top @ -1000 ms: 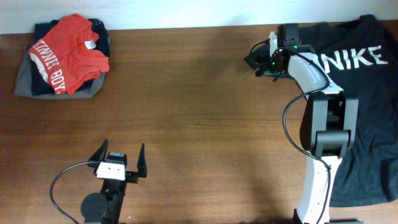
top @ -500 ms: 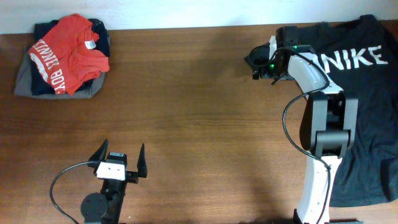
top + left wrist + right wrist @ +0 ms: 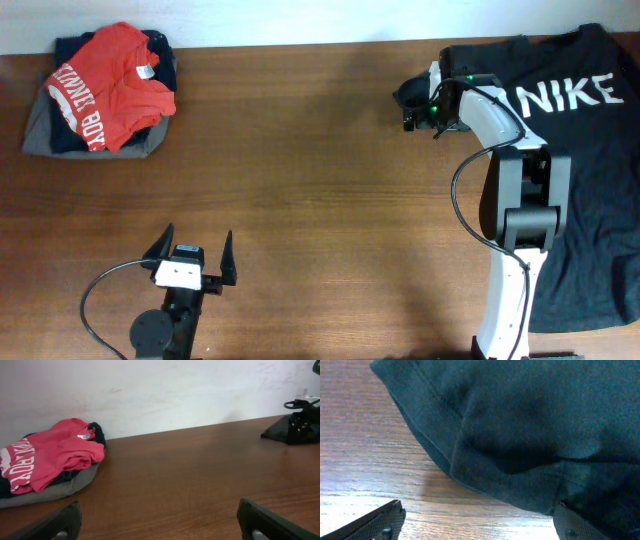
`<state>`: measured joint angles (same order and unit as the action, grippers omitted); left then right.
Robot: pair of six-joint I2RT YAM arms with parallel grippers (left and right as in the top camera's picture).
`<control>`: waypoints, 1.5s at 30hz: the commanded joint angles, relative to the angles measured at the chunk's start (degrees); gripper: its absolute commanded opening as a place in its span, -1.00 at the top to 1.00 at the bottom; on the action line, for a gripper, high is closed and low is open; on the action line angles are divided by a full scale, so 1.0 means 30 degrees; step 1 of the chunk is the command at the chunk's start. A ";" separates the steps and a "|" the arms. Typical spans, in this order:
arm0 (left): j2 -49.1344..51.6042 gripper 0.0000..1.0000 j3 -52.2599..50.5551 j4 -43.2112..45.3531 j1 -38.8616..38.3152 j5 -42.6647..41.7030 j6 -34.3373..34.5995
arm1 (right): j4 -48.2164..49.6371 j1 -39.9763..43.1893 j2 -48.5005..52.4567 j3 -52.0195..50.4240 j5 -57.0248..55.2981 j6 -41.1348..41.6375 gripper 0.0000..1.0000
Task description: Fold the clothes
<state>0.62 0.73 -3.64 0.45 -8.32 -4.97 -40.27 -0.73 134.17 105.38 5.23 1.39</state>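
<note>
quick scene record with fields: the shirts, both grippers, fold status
target garment: large black cotton T-shirt with white NIKE lettering, spread flat along the table's right side, unfolded
other clothes: red tee with white lettering on top of a grey and dark clothes pile, far left corner
surface: brown wooden table
left gripper: open, empty, at the near edge, away from both garments
right gripper: open, at the black shirt's sleeve edge, gripping nothing
fold status: not begun
</note>
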 commanded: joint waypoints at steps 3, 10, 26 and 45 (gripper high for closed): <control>-0.0109 -0.98 -0.0080 -0.0044 0.0066 0.0073 -0.0248 | 0.0000 -0.0109 0.0634 0.0087 -0.0029 -0.0896 -0.99; -0.0109 -0.98 -0.0080 -0.0044 0.0066 0.0073 -0.0248 | 0.0029 -0.0124 0.0889 0.0087 -0.1435 -0.0903 -0.83; -0.0109 -0.98 -0.0080 -0.0044 0.0066 0.0073 -0.0248 | 0.0240 -0.0131 0.0801 0.2120 -0.1836 -0.1778 0.92; -0.0109 -0.98 -0.0080 -0.0044 0.0066 0.0073 -0.0248 | -0.2441 -0.0233 0.1464 0.5770 -0.1982 -0.1894 -0.31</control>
<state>0.62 0.73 -3.64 0.45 -8.29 -4.97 -45.71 -1.43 136.99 121.51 0.03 -3.90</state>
